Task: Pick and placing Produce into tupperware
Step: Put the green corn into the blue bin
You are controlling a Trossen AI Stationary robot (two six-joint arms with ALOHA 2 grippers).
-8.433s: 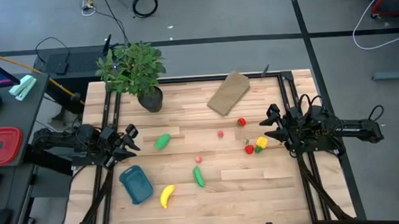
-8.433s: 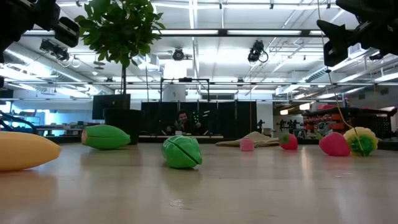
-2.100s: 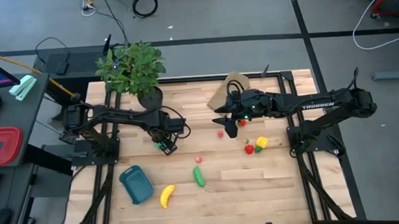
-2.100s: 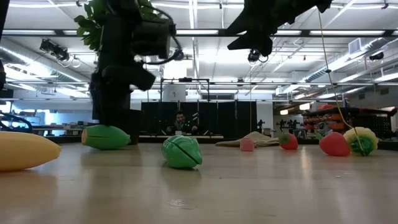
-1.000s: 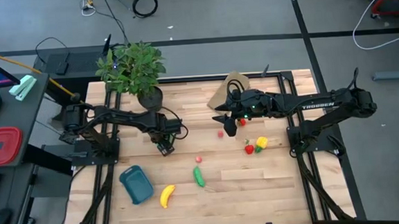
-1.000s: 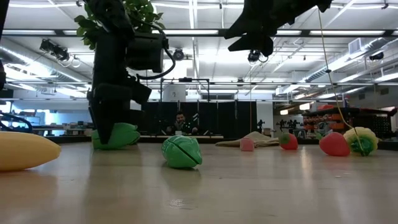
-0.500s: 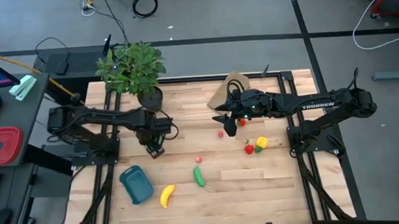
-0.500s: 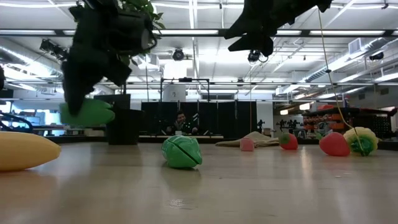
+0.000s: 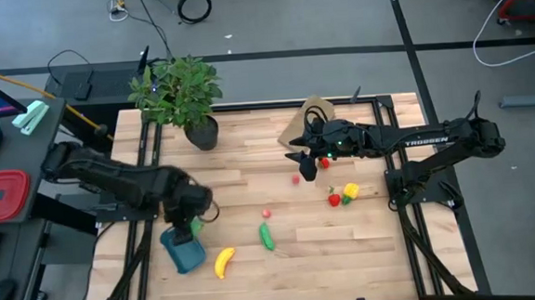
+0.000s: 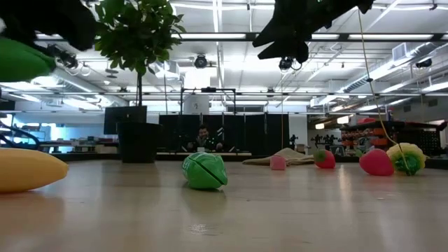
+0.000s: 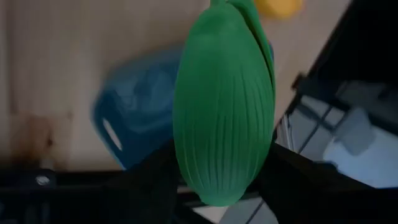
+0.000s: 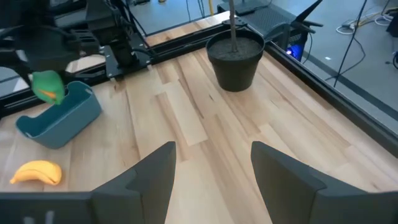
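My left gripper hangs over the blue tub near the table's near-left corner, shut on a green ribbed toy piece. That piece also shows high up in the low view. A yellow banana and a small green piece lie flat on the table beside the tub. Small red, pink and yellow pieces lie further right. My right gripper hovers open above the table's middle right, touching nothing. My left gripper pinches the green ribbed piece between its two fingers at one end, and the rest of the piece juts out past the fingertips. The piece is lifted clear of the table, above the blue tub.
A potted leafy plant stands at the far left. A tan flat block lies at the far middle, behind my right gripper. Black frame rails run along the left and right sides of the table. Bare wood lies along the near edge to the right of the banana.
My left gripper has lifted the green ribbed piece off the table and carried it up and toward the near-left corner. It now hangs over the blue tub. My right arm has reached in toward the tan block.
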